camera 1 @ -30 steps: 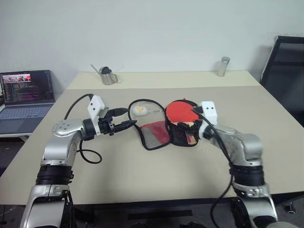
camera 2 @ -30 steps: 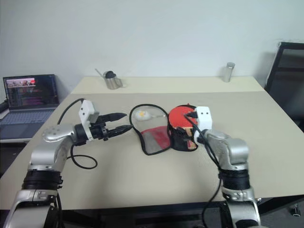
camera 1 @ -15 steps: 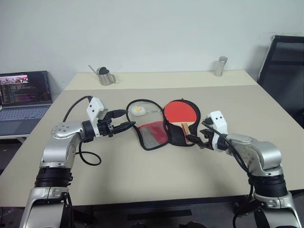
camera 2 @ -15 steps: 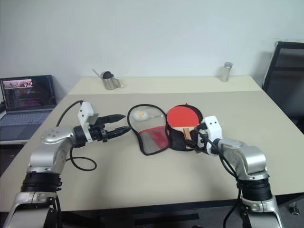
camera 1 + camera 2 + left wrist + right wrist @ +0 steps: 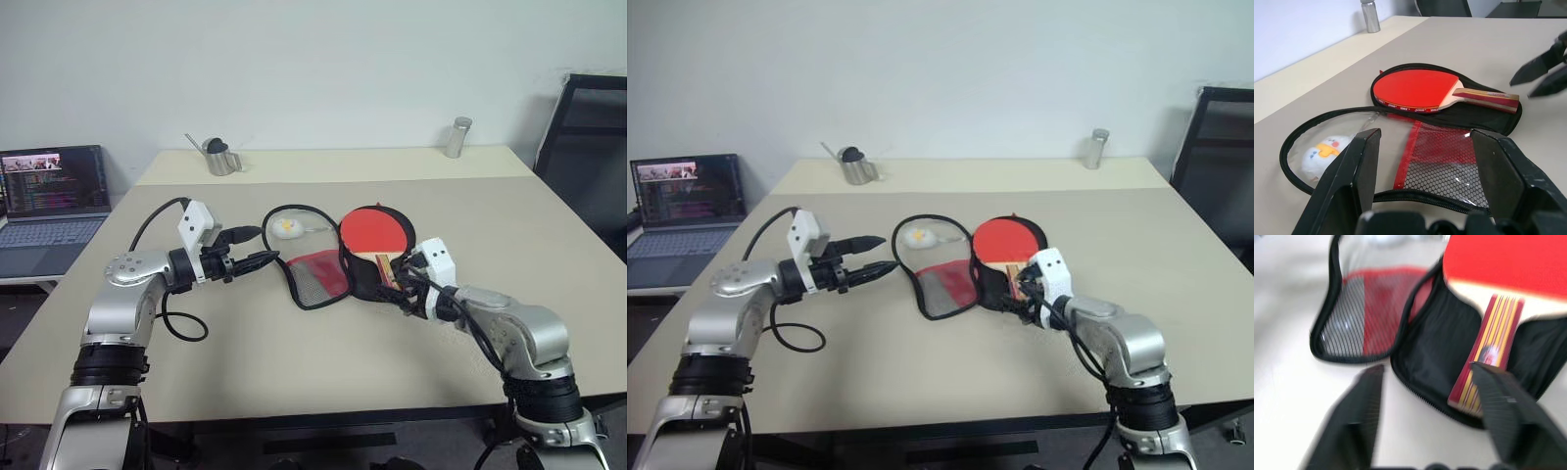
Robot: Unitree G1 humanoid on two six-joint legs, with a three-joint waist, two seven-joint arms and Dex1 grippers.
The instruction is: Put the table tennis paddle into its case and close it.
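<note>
Two wrist views, paddle [image 5: 1418,89] lying in open case [image 5: 1484,117], handle stripes close-up

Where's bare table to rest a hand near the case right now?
Bare table lies between the case and the near edge, and on the right past the right hand. It's crowded at the centre: the open case, the paddle, both hands, left hand beside the flap.

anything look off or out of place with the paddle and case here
Nothing damaged or spilled. The paddle lies inside the open case, whose mesh flap is spread flat beside it. One oddity: a small white and yellow toy sits under the clear part of the flap.
</note>
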